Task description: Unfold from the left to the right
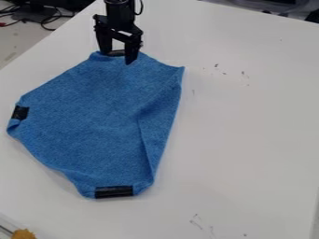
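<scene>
- At the far left of the view, a black tape patch (20,112) marks one corner of the cloth; that corner's tip curls slightly.
- Below it, in the bottom left corner, is a small orange-yellow lump (24,234), well apart from the cloth.
- The blue woven cloth (93,116) lies on the white table (249,140), left of the view's middle. Its left part is mostly flat, with soft ripples near the lower edge. It looks light, limp and dry, hard to damage, and likely to drag or bunch if pulled low.
- At the lower edge, a black tape strip (114,192) probably gives a slightly stiffer place to pinch.
- At the top edge, a dark band (116,53) sits between the gripper's fingers as seen here. The black two-finger gripper (118,56) is open, pointing down over this edge; whether it touches the fabric I cannot tell.
- On the right, a long diagonal crease (141,128) bounds what looks like a folded flap (159,126), narrowing towards the bottom. This seems the part left to open: pinch one layer at its loose edge, lift a little, then draw it rightward. Taking both layers would shift the whole cloth.
- Furthest right, the cloth ends in a pointed upper corner (181,69).
</scene>
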Tool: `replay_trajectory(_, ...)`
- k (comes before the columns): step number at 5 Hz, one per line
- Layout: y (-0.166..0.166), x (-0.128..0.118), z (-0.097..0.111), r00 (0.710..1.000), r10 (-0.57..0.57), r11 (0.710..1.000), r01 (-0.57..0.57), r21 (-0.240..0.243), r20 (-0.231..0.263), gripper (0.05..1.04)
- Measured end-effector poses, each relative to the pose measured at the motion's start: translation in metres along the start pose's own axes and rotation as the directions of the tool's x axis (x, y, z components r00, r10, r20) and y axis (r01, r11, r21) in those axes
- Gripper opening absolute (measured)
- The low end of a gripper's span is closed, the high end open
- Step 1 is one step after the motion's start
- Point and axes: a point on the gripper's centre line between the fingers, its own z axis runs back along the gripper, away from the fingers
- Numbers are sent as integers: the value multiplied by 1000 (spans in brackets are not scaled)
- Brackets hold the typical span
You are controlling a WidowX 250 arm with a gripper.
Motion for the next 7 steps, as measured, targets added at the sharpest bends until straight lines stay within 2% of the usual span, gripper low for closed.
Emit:
replay_trajectory(1,-5,-6,-20,999,0,1000,-1,-17,-42,1000)
replay_trajectory(2,-30,-20,-24,998,-11,1000,10,-18,-64,999)
replay_trajectory(3,-62,-23,-12,999,-42,999,43,5,-31,999)
replay_trajectory(4,-82,-19,10,998,-47,997,45,64,41,999)
replay_trajectory(5,-100,-15,41,979,-83,981,47,188,185,999)
replay_trajectory(6,-114,-17,64,974,-40,985,0,174,221,999)
replay_trajectory(7,-132,-38,53,986,83,995,-90,45,147,999)
